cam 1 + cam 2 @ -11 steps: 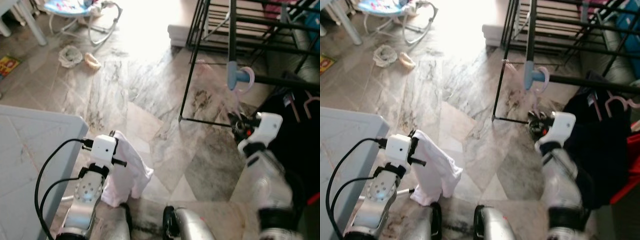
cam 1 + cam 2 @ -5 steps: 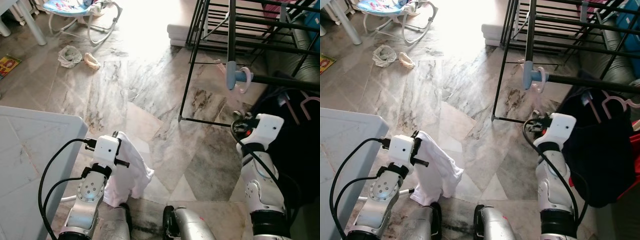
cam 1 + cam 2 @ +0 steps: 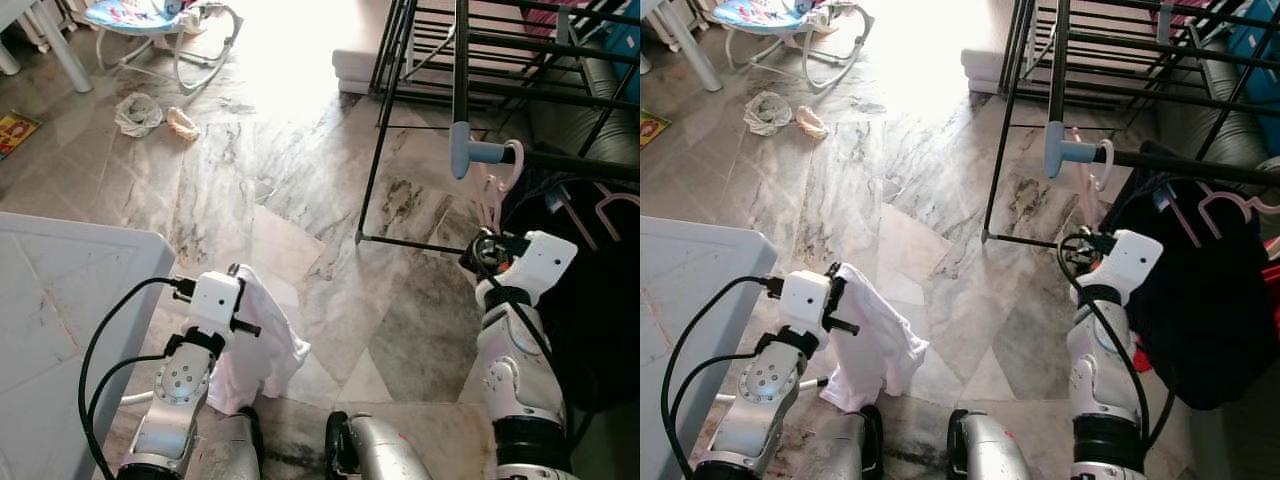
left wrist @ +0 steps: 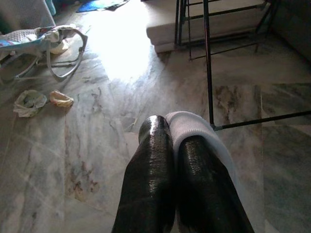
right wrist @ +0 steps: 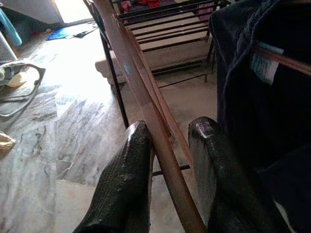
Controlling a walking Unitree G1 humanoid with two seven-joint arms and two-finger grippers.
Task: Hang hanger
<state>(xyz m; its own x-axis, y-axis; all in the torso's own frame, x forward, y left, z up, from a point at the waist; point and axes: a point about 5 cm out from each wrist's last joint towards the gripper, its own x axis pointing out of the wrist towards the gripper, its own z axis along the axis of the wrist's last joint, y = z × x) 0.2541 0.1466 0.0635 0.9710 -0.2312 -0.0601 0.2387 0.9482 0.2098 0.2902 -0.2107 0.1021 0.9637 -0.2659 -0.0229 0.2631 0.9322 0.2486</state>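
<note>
A pink hanger [image 3: 492,200] hangs with its hook [image 3: 1103,154] over the black rail [image 3: 565,162] of the drying rack, just right of a blue-grey joint [image 3: 462,150]. My right gripper [image 3: 481,250] is below the rail, open around the hanger's lower part; in the right wrist view the hanger's bar [image 5: 146,97] runs between the two fingers [image 5: 133,160]. My left gripper [image 3: 232,278] is low at the left, shut on a white garment [image 3: 265,340], which drapes over one finger [image 4: 194,160] in the left wrist view.
A dark garment [image 3: 1200,290] on another pink hanger [image 3: 1225,205] hangs on the rack at the right. A white table [image 3: 60,300] stands at the left. A baby bouncer [image 3: 160,20], a crumpled cloth [image 3: 138,110] and a slipper [image 3: 183,122] lie on the marble floor beyond.
My right gripper has shifted slightly right and steadied with the hanger. The hanger's hook now sits on the rail a little further right of the joint. The left arm is unchanged.
</note>
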